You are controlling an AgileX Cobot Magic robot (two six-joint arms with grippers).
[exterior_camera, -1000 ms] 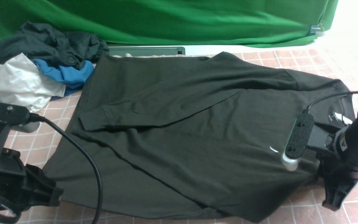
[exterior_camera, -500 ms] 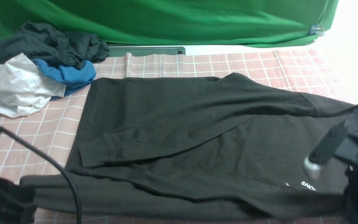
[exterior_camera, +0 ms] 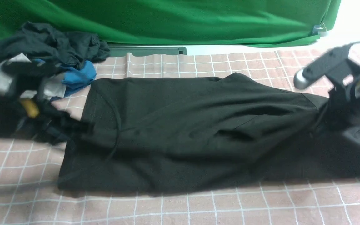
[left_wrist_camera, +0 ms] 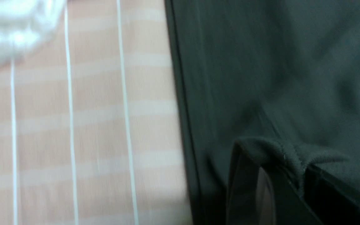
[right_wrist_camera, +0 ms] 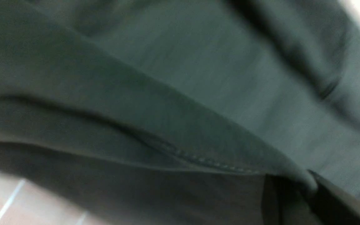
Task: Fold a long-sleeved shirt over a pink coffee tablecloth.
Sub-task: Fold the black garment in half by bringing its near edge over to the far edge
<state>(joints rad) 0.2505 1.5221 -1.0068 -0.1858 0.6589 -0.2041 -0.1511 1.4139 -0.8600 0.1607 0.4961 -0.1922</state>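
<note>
Front view blurs them; wrist views show left gripper point(left_wrist_camera: 292, 175) and right gripper point(right_wrist_camera: 305, 190) clenching the long-sleeved shirt point(exterior_camera: 183, 131).

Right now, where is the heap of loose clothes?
In the front view, the heap lies far left on the pink tablecloth, against the green backdrop, left of the black shirt.

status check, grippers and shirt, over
Left gripper, right gripper: both shut on long-sleeved shirt. Shirt doubled lengthwise on pink coffee tablecloth. Clothes pile near left gripper.
</note>
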